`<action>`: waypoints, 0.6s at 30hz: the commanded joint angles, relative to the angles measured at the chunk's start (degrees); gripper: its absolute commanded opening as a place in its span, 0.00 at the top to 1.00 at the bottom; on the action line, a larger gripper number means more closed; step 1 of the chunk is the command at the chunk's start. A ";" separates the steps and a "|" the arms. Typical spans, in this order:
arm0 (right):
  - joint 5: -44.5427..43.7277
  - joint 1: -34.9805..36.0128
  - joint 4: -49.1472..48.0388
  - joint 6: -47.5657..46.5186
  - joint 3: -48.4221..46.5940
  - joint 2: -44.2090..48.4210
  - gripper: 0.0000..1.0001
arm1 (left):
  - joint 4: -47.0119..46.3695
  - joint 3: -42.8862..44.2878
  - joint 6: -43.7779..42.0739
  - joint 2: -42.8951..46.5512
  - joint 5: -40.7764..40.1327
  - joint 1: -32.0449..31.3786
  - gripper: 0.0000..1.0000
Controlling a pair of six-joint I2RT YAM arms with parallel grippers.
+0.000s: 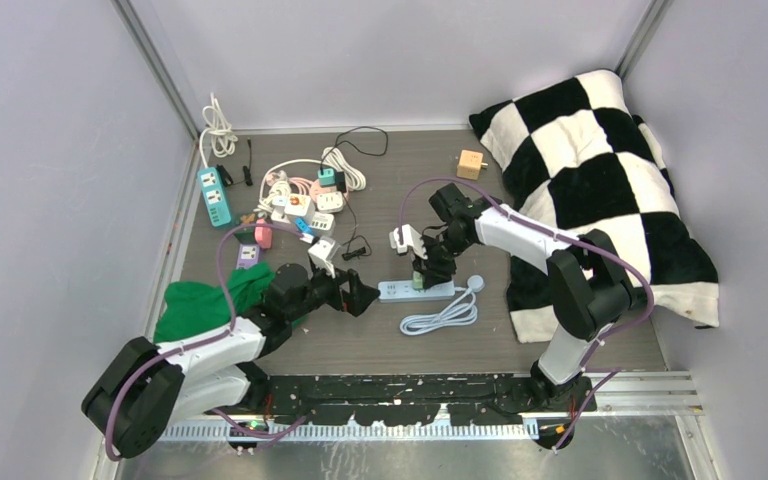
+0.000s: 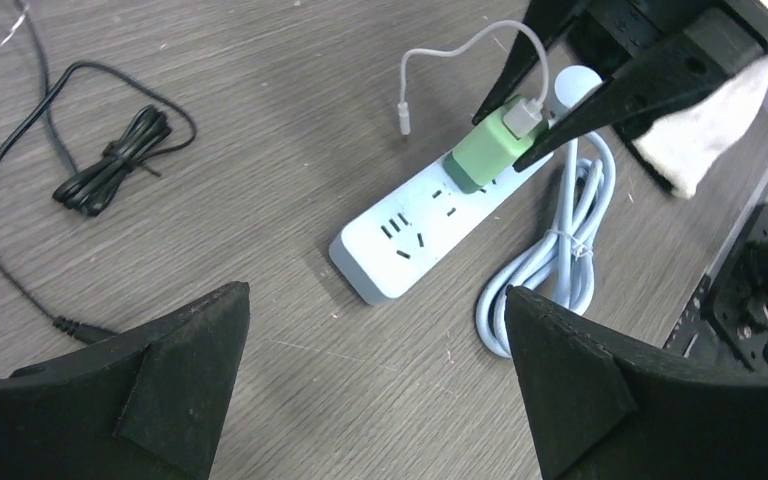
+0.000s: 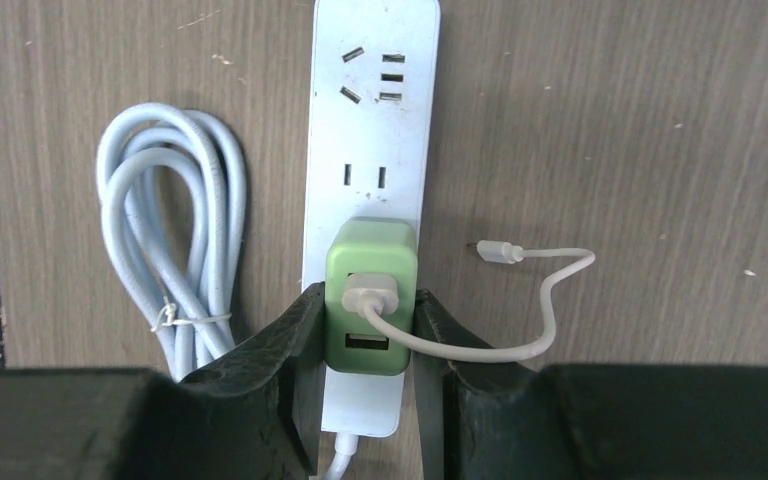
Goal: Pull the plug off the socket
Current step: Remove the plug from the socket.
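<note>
A green USB charger plug (image 3: 371, 295) with a short white cable (image 3: 520, 300) sits in a white power strip (image 3: 370, 120) on the wooden table. My right gripper (image 3: 368, 310) is shut on the plug, one finger against each side. The plug also shows in the left wrist view (image 2: 488, 150) between the right fingers. The strip also shows in the left wrist view (image 2: 430, 220) and in the top view (image 1: 415, 290). My left gripper (image 2: 375, 340) is open and empty, a little short of the strip's free end; in the top view it (image 1: 365, 293) lies just left of the strip.
The strip's coiled white cord (image 1: 445, 315) lies in front of it. A coiled black cable (image 2: 110, 160) lies to the left. Several adapters and strips (image 1: 295, 205) are at the back left, a green cloth (image 1: 200, 300) by the left arm, a checkered pillow (image 1: 600, 190) on the right.
</note>
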State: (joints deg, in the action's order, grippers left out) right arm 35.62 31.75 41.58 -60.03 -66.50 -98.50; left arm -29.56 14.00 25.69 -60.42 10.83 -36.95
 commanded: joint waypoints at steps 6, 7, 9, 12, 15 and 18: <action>5.18 -0.10 12.09 -6.16 -6.15 3.18 0.99 | -14.18 0.32 4.73 -4.74 0.13 0.58 0.00; 5.63 -0.31 12.85 -6.39 -6.74 3.30 0.99 | -16.92 0.41 8.64 -6.66 0.75 1.08 0.00; 6.32 -0.61 13.77 -6.63 -7.28 3.70 0.99 | -20.41 0.48 13.78 -9.08 0.69 1.16 0.00; 6.91 -1.12 14.39 -6.68 -7.38 4.35 0.99 | -20.73 2.27 20.72 -11.20 0.55 1.54 0.00; 7.28 -1.95 14.43 -6.42 -7.01 4.97 0.99 | -16.24 4.72 26.00 -11.23 1.40 2.27 0.00; 8.64 -3.50 14.30 -5.70 -6.78 5.48 0.99 | -15.86 5.15 26.26 -10.19 2.99 2.45 0.00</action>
State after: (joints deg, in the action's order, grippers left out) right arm 40.03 30.06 54.15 -65.87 -71.42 -96.95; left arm -43.27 16.51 46.57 -71.99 12.62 -35.05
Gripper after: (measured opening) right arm 0.373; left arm 0.996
